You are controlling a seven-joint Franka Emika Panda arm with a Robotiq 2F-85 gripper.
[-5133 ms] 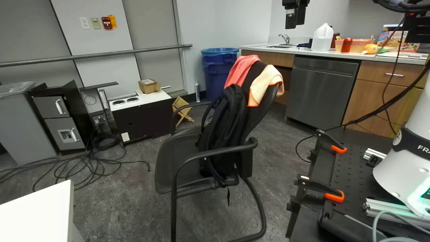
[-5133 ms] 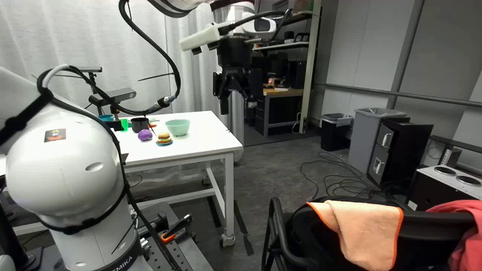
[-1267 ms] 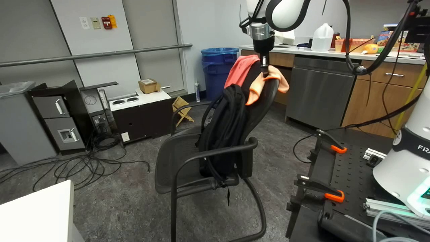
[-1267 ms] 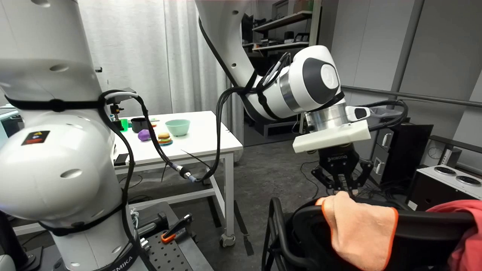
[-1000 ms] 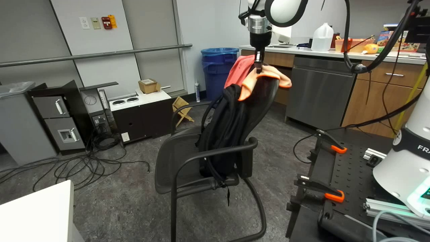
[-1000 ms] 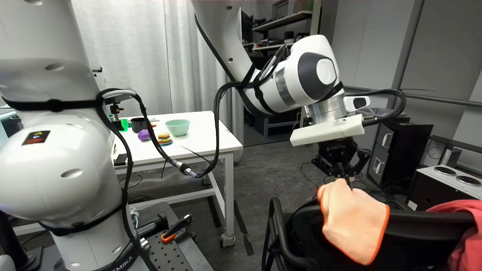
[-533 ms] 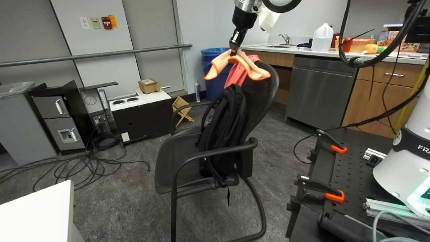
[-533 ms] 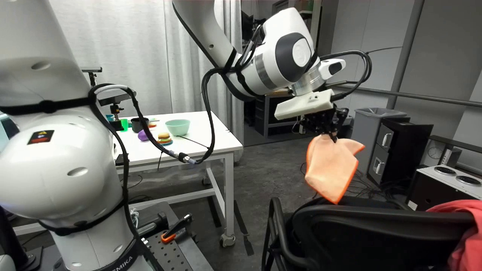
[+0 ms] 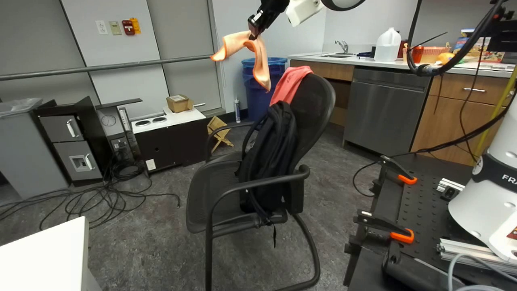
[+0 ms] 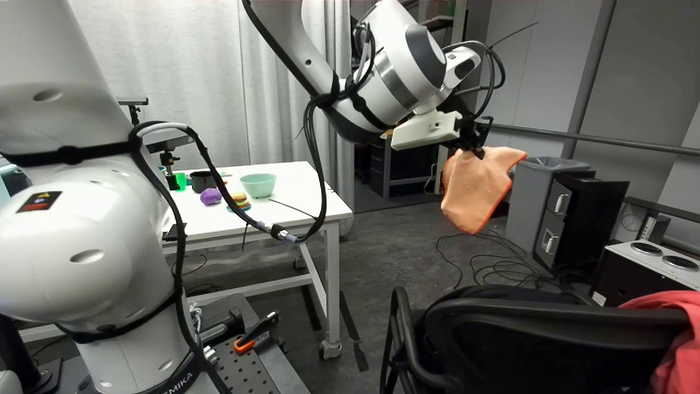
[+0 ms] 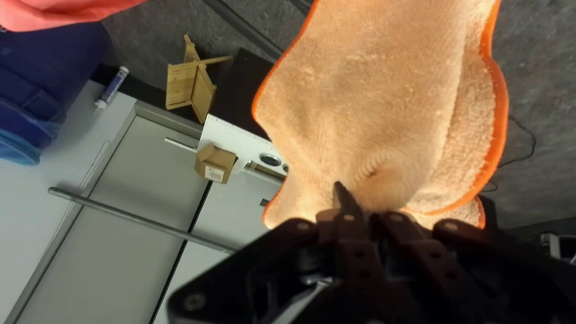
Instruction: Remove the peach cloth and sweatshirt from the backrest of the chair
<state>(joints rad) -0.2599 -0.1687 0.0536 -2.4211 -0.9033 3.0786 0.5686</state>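
My gripper (image 9: 253, 36) is shut on the peach cloth (image 9: 262, 62), which has an orange edge and hangs in folds in the air, clear of the chair. In an exterior view the cloth (image 10: 474, 189) dangles below the jaws, well above the backrest (image 10: 525, 339). The wrist view shows the cloth (image 11: 373, 90) spreading out from the gripper (image 11: 364, 207); it hides part of the far finger. A coral-red garment, the sweatshirt (image 9: 291, 83), stays draped over the backrest's far end. Its edge (image 11: 58, 11) shows at the wrist view's top left corner.
A black backpack (image 9: 268, 153) hangs against the front of the chair's back, above the seat (image 9: 214, 190). A blue bin (image 9: 264, 97) and a counter (image 9: 363, 60) stand behind. The white table (image 10: 306, 208) holds a bowl (image 10: 258, 185) and toys. Cables (image 9: 117, 202) lie on the floor.
Five seconds ago the cloth lay on the backrest and my open gripper was far off. Within the last second the gripper has lifted the cloth off, up and away from the chair, tilting meanwhile.
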